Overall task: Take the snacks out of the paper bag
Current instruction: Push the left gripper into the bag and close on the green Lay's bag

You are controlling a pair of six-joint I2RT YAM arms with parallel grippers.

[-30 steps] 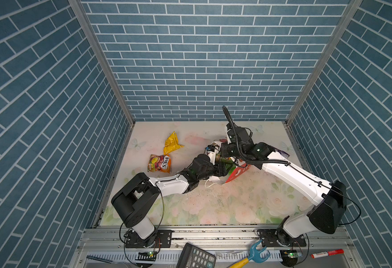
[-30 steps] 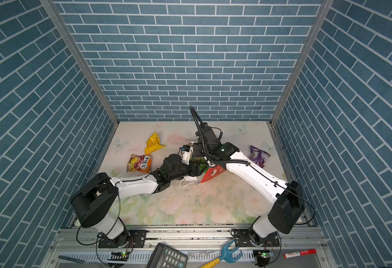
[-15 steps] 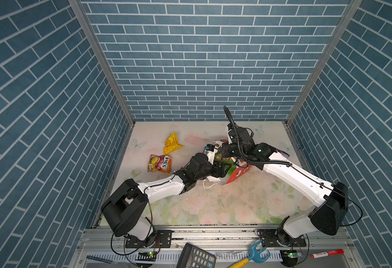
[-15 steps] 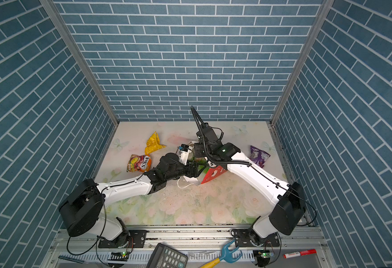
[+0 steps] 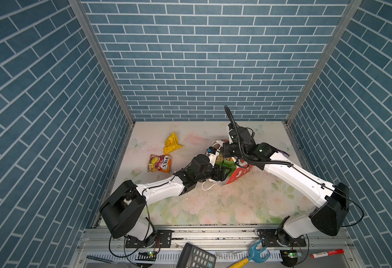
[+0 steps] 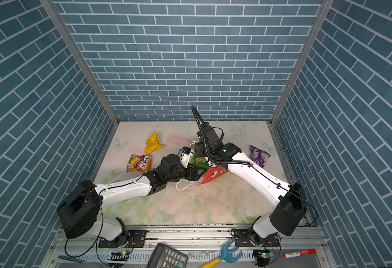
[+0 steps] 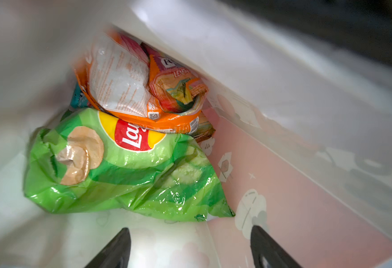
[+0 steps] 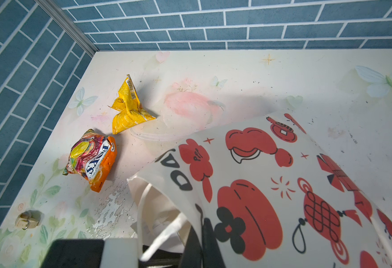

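The paper bag [image 5: 239,174] [image 6: 213,175] [image 8: 260,185] lies on its side mid-table, mouth toward the left arm. My right gripper [image 8: 200,232] [image 5: 226,150] is shut on its upper rim and holds the mouth up. My left gripper [image 7: 190,228] [image 5: 223,172] is open inside the bag, just short of a green Lay's packet [image 7: 120,167]. Behind that packet lie an orange packet [image 7: 120,88], a second orange one [image 7: 176,90] and a teal sliver [image 7: 77,97]. Out on the table are a yellow packet [image 5: 172,145] [image 8: 127,109], an orange Fox's packet [image 5: 159,163] [image 8: 93,157] and a purple packet [image 6: 259,156].
Blue brick walls close in the table on three sides. A calculator [image 5: 196,256], a blue and yellow tool [image 5: 253,255] and a red marker [image 5: 327,253] lie on the front rail. A small beige object [image 8: 26,220] sits near the left wall.
My left gripper has barely moved and is still in the bag's mouth. The right gripper has kept its hold on the rim.
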